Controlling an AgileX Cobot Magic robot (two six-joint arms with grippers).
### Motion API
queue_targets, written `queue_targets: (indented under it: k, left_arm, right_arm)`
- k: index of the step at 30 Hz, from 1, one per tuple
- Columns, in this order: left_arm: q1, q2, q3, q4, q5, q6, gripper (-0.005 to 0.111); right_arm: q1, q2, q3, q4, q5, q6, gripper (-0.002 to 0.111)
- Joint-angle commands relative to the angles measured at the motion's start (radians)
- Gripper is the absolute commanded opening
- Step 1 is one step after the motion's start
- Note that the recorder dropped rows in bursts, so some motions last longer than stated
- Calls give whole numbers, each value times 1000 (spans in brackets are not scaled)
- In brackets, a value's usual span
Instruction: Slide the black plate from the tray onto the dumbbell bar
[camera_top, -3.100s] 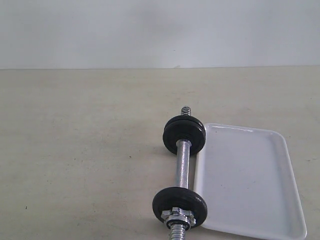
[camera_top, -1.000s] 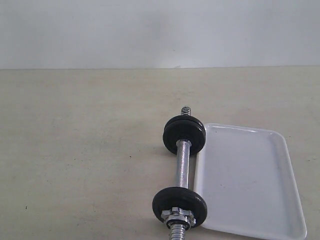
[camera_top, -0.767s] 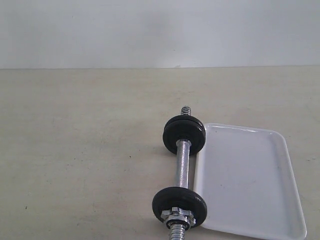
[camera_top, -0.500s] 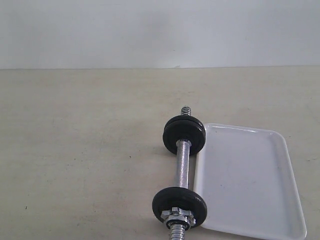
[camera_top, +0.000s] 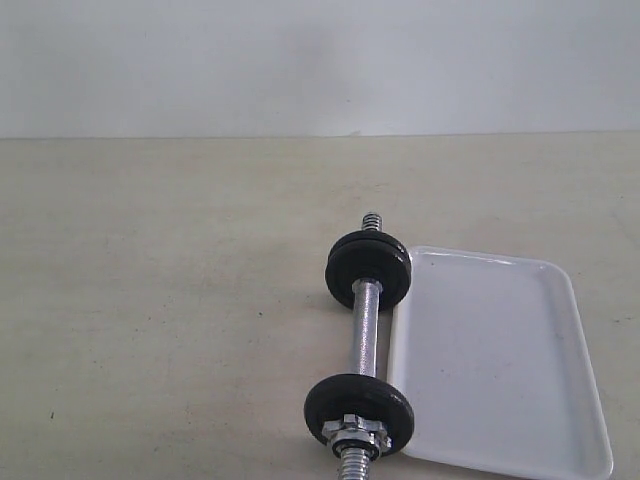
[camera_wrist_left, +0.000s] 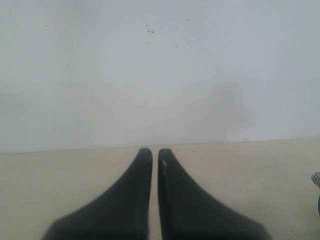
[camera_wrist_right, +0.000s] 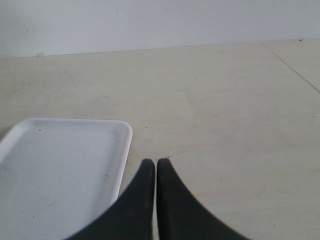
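The task is looking finished: the tray (camera_top: 500, 370), lower right, is lying empty, while the black plate (camera_top: 368, 268) is apparently sitting on the bar (camera_top: 365, 330) at lower centre. The left fingers (camera_wrist_left: 140, 175) and right fingers (camera_wrist_right: 142, 185) are staying closed, gripping nothing.

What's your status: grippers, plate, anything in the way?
Left gripper shut, empty. Right gripper shut, empty. Far black plate and near black plate on dumbbell bar; tray holds none. Nothing in the way.
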Motion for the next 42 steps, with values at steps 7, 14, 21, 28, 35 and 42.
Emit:
queue_targets:
  k: [7, 14, 21, 28, 35, 42]
  left_arm:
    - [2, -3, 3, 7, 1, -22, 4]
    - [2, -3, 3, 7, 42, -101, 4]
    - [2, -3, 3, -186, 72, 135, 4]
    - [2, -3, 3, -1171, 311, 1024, 4]
    - [2, -3, 3, -1174, 328, 1187, 4]
    - [2, -3, 3, -1564, 348, 1685, 4]
  right_arm:
    - [-2, -5, 0, -3, -7, 1, 0]
    - [-2, -5, 0, -3, -7, 1, 0]
    - [-2, -5, 0, -3, -30, 1, 0]
    - [-2, -5, 0, -3, -29, 5, 0]
    - [-2, -5, 0, -3, -29, 5, 0]
    - [-2, -5, 0, -3, -29, 6, 0]
